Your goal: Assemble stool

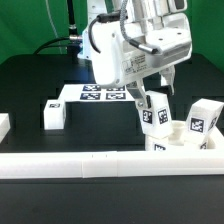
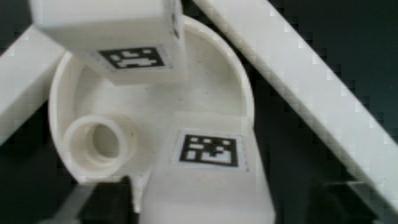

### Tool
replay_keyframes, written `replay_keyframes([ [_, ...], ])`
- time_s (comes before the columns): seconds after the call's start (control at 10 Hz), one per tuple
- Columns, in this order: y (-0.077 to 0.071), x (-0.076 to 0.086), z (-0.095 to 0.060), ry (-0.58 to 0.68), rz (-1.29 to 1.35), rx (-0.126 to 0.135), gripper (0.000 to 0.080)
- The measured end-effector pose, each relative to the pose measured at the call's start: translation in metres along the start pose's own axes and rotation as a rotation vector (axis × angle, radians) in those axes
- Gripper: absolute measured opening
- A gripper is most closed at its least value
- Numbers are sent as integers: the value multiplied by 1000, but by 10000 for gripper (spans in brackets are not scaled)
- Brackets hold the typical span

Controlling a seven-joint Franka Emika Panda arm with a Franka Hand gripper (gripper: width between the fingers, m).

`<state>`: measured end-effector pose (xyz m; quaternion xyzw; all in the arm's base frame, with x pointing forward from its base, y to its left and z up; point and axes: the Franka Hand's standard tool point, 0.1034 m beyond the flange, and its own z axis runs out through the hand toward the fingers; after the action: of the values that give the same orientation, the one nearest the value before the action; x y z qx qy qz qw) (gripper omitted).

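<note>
The round white seat (image 1: 186, 143) of the stool lies just behind the front rail at the exterior view's right. Two tagged white legs stand on it, one (image 1: 155, 113) under my gripper (image 1: 156, 97) and one (image 1: 203, 119) further right. A third leg (image 1: 54, 115) lies loose at the left. In the wrist view the seat (image 2: 125, 95) shows an empty hole (image 2: 98, 140). The near leg (image 2: 210, 155) sits between my gripper's (image 2: 231, 205) dark fingers (image 2: 111, 200). The gripper is open, with a gap beside the leg. The other leg (image 2: 116, 40) stands beyond.
The marker board (image 1: 100, 95) lies behind the seat under the arm. A long white rail (image 1: 90, 164) runs along the front, and a short white piece (image 1: 3, 123) sits at the left edge. In the wrist view, rails (image 2: 294, 65) flank the seat.
</note>
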<state>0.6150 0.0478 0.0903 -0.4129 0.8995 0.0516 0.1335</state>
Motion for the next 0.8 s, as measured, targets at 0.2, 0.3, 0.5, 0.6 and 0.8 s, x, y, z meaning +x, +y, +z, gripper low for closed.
replay_keyframes([
  [0.2, 0, -8, -11, -18, -57, -1, 623],
  [0.3, -2, -12, -17, -34, -121, 6, 642],
  [0.5, -2, -12, -18, -40, -247, 9, 647],
  [0.6, -2, -12, -17, -38, -316, 10, 649],
  [0.8, -2, -12, -17, -32, -469, 12, 649],
])
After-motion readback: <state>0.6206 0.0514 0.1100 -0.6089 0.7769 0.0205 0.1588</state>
